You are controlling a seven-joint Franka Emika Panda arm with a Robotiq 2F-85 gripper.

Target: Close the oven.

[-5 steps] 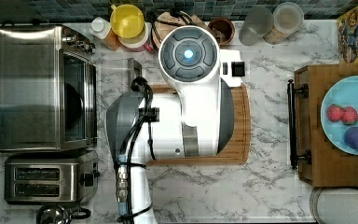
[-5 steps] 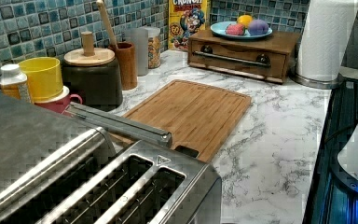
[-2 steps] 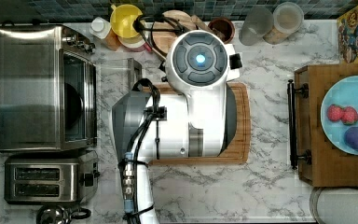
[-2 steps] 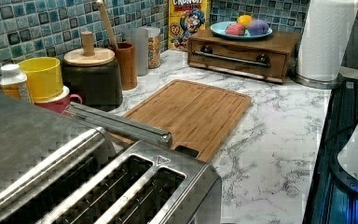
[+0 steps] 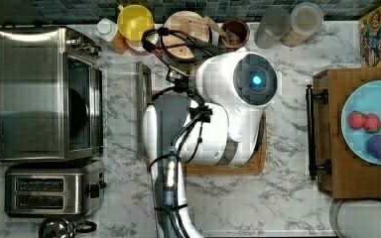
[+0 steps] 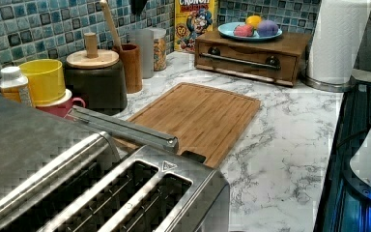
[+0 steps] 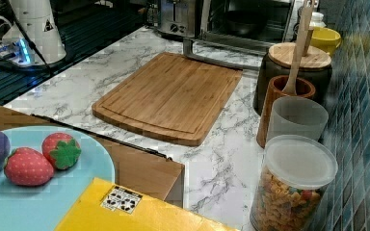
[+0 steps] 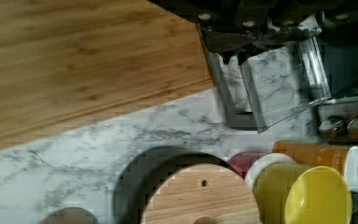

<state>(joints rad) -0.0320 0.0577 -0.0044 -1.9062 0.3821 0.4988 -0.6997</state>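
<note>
The boxy stainless-steel toaster oven (image 5: 49, 94) sits at the marble bench's (image 5: 287, 198) end with its glass door (image 5: 121, 106) dropped flat, bar handle (image 5: 144, 106) outermost beside the bamboo cutting board (image 6: 198, 116), while the gripper (image 8: 235, 44) hovers near that handle, its fingers closed.

Oven (image 5: 49, 94) at the top view's left, toaster (image 5: 52, 191) just below, cutting board (image 6: 198, 118) beside its lowered door (image 5: 121, 106).

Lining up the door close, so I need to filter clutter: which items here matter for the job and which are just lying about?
Job:
oven
oven door, open flat
door handle

Lying about:
toaster
cutting board
yellow cup
plate
</note>
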